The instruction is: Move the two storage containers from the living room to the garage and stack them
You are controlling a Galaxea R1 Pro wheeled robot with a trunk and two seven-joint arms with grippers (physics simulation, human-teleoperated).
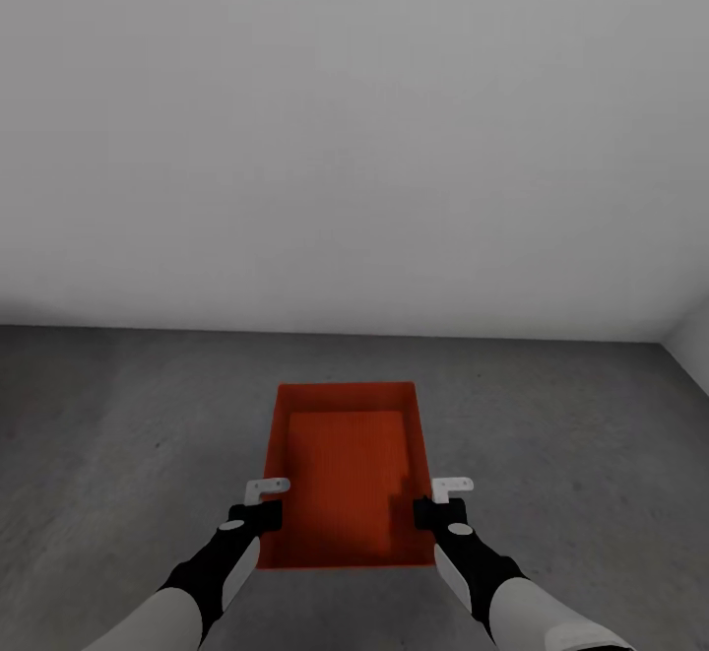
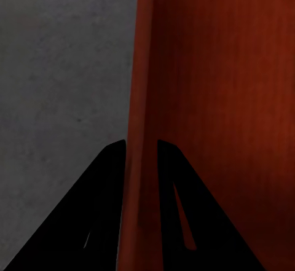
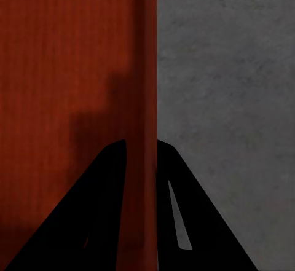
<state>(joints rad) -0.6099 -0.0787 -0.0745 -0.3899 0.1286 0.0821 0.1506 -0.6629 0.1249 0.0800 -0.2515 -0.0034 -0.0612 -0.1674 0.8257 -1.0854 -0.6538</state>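
One orange-red storage container (image 1: 347, 464) lies lengthwise in front of me over the dark grey concrete floor (image 1: 118, 454) of the garage. My left gripper (image 1: 264, 513) is shut on its left side wall (image 2: 140, 99), one black finger (image 2: 104, 185) on each side. My right gripper (image 1: 433, 511) is shut the same way on the right side wall (image 3: 144, 86), with a finger (image 3: 178, 185) outside it. The ribbed bottom (image 3: 61, 68) is bare. Whether the bin rests on the floor or hangs just above it, I cannot tell. The second container is out of view.
A plain white-grey wall (image 1: 354, 139) stands just beyond the bin's far end. A second wall (image 1: 694, 336) meets it at the far right corner. Mottled concrete spreads to both sides of the bin.
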